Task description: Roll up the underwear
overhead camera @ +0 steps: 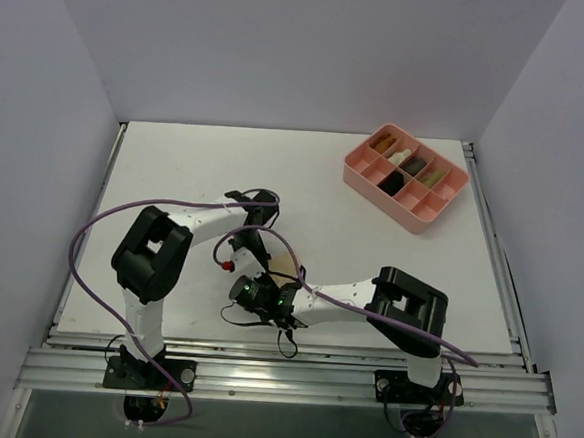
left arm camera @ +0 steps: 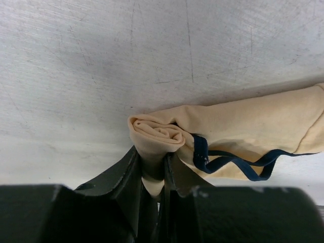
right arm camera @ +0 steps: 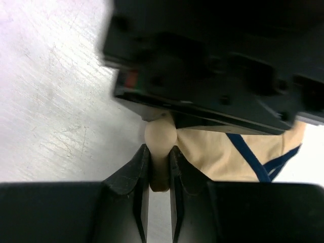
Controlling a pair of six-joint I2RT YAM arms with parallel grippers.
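Observation:
The underwear (left arm camera: 253, 126) is tan cloth with thin dark trim, lying on the white table and partly rolled. In the left wrist view its tightly coiled end (left arm camera: 158, 134) sits between my fingers, and the left gripper (left arm camera: 154, 169) is shut on that roll. The right wrist view shows a rounded tan end (right arm camera: 161, 135) of the underwear pinched between the right gripper's (right arm camera: 160, 163) jaws, with the left gripper's dark body (right arm camera: 217, 66) just beyond it. From above, both grippers meet near the table's front middle, and only a sliver of the underwear (overhead camera: 285, 268) shows between them.
A pink divided tray (overhead camera: 357, 176) stands at the back right, holding several dark and cream rolled cloths. Purple cables loop over both arms. Bare white table (overhead camera: 206, 163) lies behind the grippers; grey walls close in the sides.

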